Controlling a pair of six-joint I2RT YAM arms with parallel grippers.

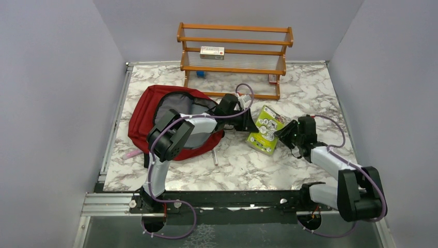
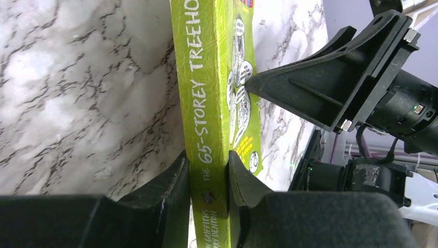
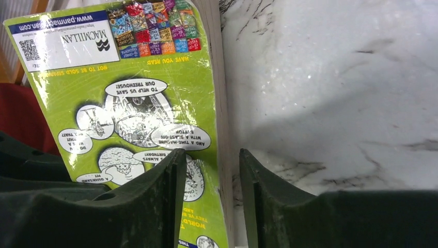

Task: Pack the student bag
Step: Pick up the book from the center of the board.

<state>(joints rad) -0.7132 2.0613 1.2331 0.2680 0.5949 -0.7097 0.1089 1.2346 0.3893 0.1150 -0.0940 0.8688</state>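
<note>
Surface [image 1: 248, 170]: white marble pattern with grey veins, smooth, slightly glossy.

Backpack [image 1: 142, 116]: dark red soft fabric, slumped flat, rounded outline, lying in front of the wooden rack [image 1: 235, 40] and to its left. Mouth is open and shows grey lining. Long axis runs slantwise. The open end points toward the rack and the closed red end away from it. The left arm crosses over its middle and hides part of it.

Rack: orange-brown wood, rails and slatted shelves, against the back wall. Small white-and-red box [image 1: 212, 52] lies on its middle shelf.

Book [image 1: 266, 129]: lime-green glossy paperback, rectangular, in front of the rack's right end, right of the backpack. Tilted, back cover with cartoon speech bubbles facing up. Spine lettering runs along its length.

Left hand [image 2: 207, 160]: black, wedge-shaped fingers pressed onto both faces at the spine, pinching the book.

Right hand [image 3: 212, 155]: fingers spread around the book's opposite edge. One lies over the back cover. The other stands just clear of the page edge.

Pink pen [image 1: 133, 153]: thin, on the surface at the backpack's end far from the rack.
</note>
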